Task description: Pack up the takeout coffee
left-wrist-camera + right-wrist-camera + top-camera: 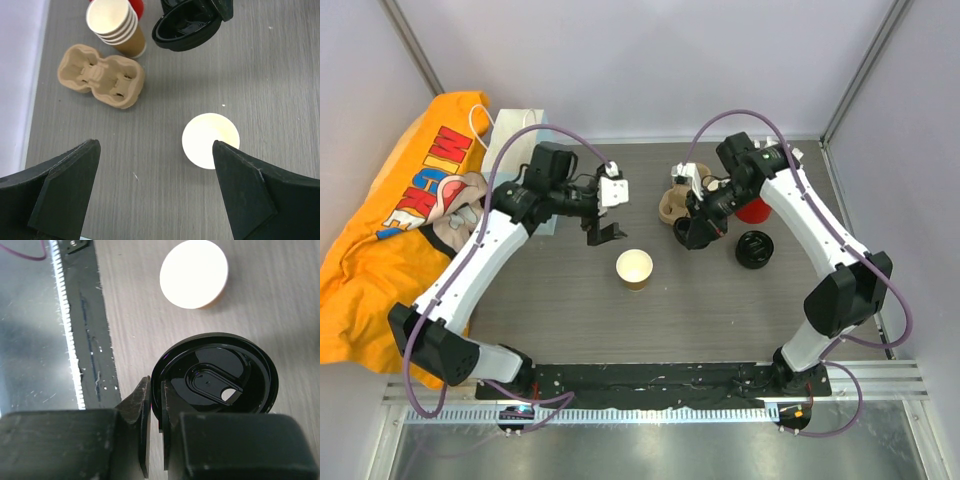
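Paper cup (pixel 634 268): upright and lidless in the middle of the counter (pixel 560 300), between the two arms, touching nothing.
Black lid (pixel 215 375): gripped by its rim and held off the counter near the cup, not over its mouth.
Right jaws: pressed together on the lid's edge.
Left jaws: spread wide with nothing between them, hanging over the counter close to the cup.
Pulp cup carrier (pixel 102 75): both pockets empty, lying at the far side just beside the stack of lidless cups (pixel 112 22).
Loose lids (pixel 755 248): resting on the counter to the right, apart from the cup.
Done, as I judge it: one cup is set out alone and one lid is in hand.
Left: the cup has to be capped and then packed, probably into the carrier or the white paper bag (pixel 510 125) at the far left. The task is at an early-to-middle stage.
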Controlling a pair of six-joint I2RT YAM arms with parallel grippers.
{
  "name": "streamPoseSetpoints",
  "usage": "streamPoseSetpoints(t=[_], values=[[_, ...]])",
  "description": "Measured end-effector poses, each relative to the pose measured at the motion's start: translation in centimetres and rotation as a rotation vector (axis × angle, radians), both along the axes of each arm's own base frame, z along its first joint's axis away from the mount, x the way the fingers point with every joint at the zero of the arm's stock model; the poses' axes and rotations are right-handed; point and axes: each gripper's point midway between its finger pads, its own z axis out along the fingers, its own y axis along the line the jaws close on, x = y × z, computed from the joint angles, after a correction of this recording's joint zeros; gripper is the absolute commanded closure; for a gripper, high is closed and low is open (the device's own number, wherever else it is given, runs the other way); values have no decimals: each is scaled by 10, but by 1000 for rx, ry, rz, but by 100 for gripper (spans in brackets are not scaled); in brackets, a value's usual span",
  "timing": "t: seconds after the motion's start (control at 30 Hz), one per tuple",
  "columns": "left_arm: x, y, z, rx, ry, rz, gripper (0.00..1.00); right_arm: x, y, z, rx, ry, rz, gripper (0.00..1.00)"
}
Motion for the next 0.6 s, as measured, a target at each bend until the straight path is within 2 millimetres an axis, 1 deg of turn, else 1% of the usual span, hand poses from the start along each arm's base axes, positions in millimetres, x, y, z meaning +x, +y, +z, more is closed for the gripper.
streamPoseSetpoints(t=[0.1, 0.2, 0.23, 0.3, 0.43, 0.5, 0.6], values=[[-5, -4, -9, 53, -9, -27, 0, -9, 8, 1, 1, 9, 31, 87], [-7, 0, -14, 104, -34, -44, 0, -10, 10, 3, 4, 8, 35, 87], [-7, 2, -13, 117, -41, -44, 0, -10, 10, 4, 6, 7, 36, 87], [-5, 5, -5, 133, -78, -45, 0, -10, 11, 6, 13, 6, 37, 87], [-2, 6, 14, 136, -228, -93, 0, -11, 13, 12, 38, 6, 42, 87], [-7, 5, 17, 132, -329, -135, 0, -14, 15, 17, 60, 3, 49, 87], [-25, -2, 10, 125, -456, -235, 0, -20, 17, 28, 95, -19, 61, 87]])
